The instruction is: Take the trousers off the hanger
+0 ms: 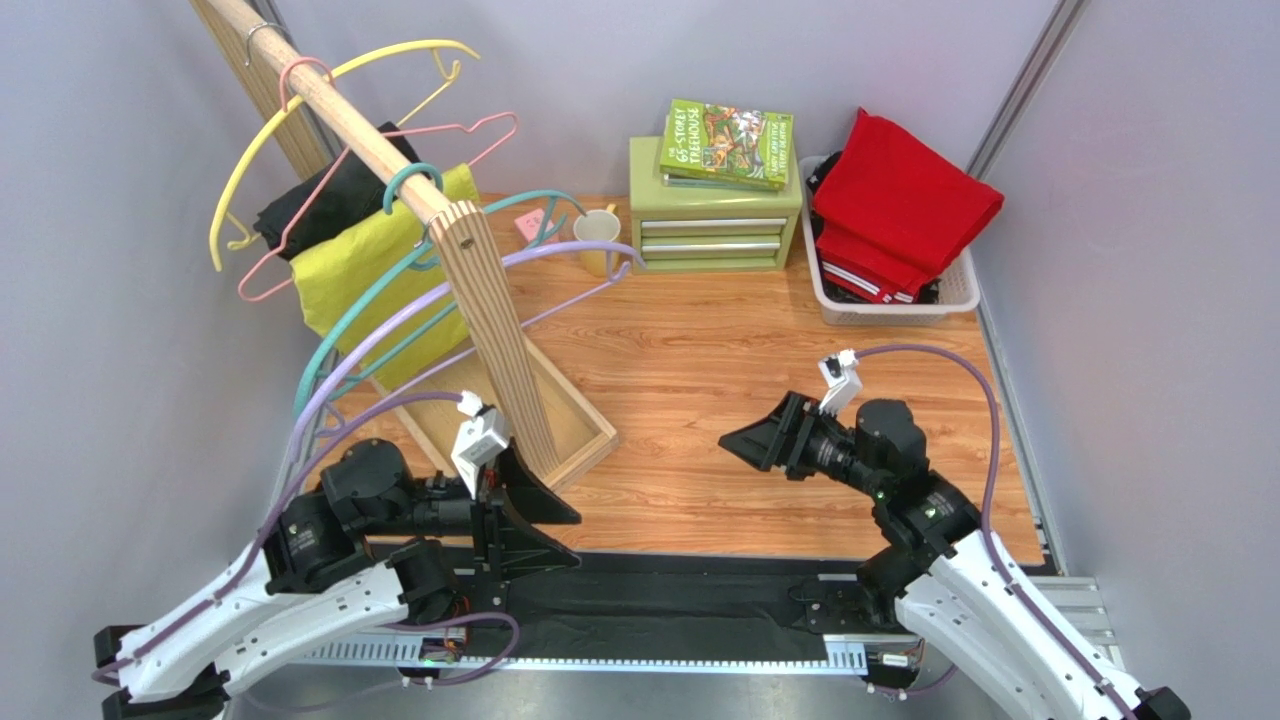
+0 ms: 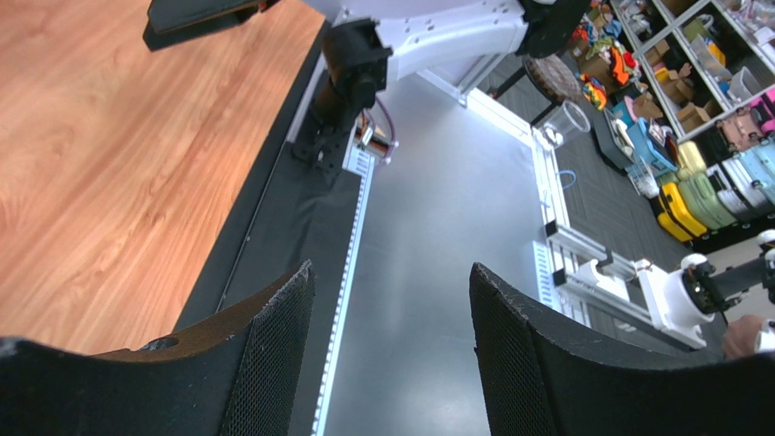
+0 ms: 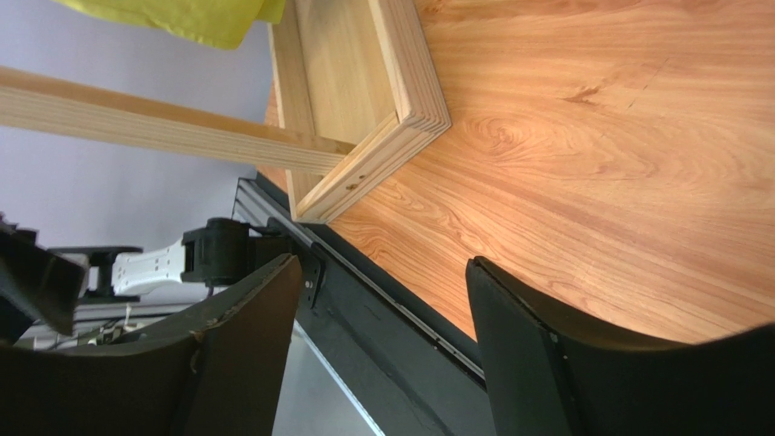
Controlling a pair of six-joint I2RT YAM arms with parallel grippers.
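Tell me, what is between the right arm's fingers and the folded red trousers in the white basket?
Just bare brown wooden tabletop and the white plastic basket's rim, seen in the top view.

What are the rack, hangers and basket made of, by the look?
The rack: pale bare wood, matte; its base's cut edges show plywood layers. The hangers: thin, smooth rod in yellow, pink, teal and lilac; probably plastic or coated wire, can't tell which. The basket: white with slotted walls, likely moulded plastic.
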